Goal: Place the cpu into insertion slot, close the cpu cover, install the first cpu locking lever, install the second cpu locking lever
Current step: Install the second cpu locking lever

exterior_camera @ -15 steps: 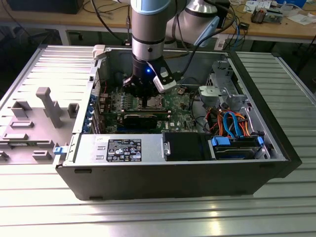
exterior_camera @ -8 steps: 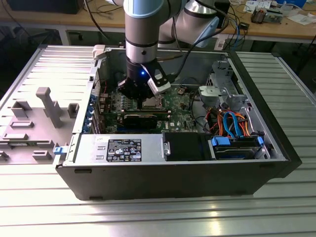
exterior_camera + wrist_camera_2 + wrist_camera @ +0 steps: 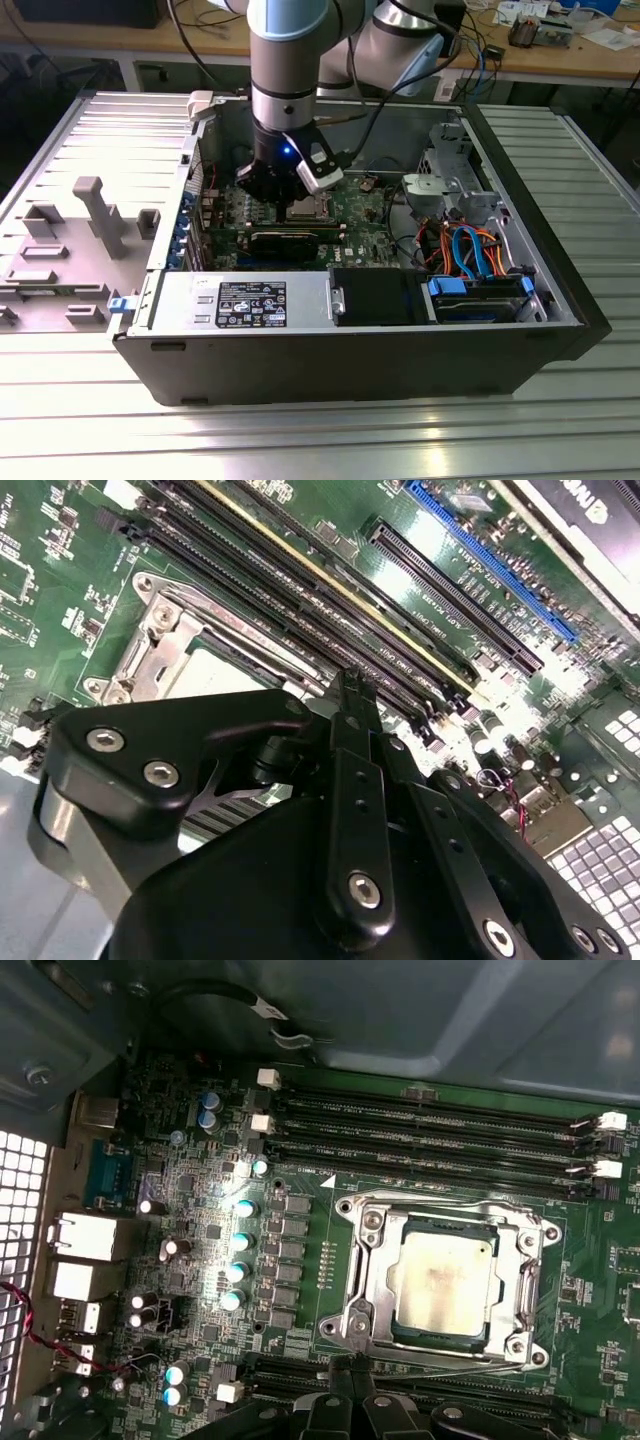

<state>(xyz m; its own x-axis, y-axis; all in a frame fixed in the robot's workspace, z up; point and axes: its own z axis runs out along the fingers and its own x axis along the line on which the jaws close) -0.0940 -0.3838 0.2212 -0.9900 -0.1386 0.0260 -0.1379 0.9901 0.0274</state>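
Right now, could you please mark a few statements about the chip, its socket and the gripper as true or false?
1. The chip sits in the socket on the green board. True.
2. The metal cover stands raised off the chip. False: it lies flat around the chip, which shows through its window.
3. The gripper is carrying the chip. False: the chip lies in the socket, with the gripper beside the socket.
4. The arm reaches down into the open computer case. True.
5. The blue and orange cables lie across the chip. False: they are off towards the exterior view's right.
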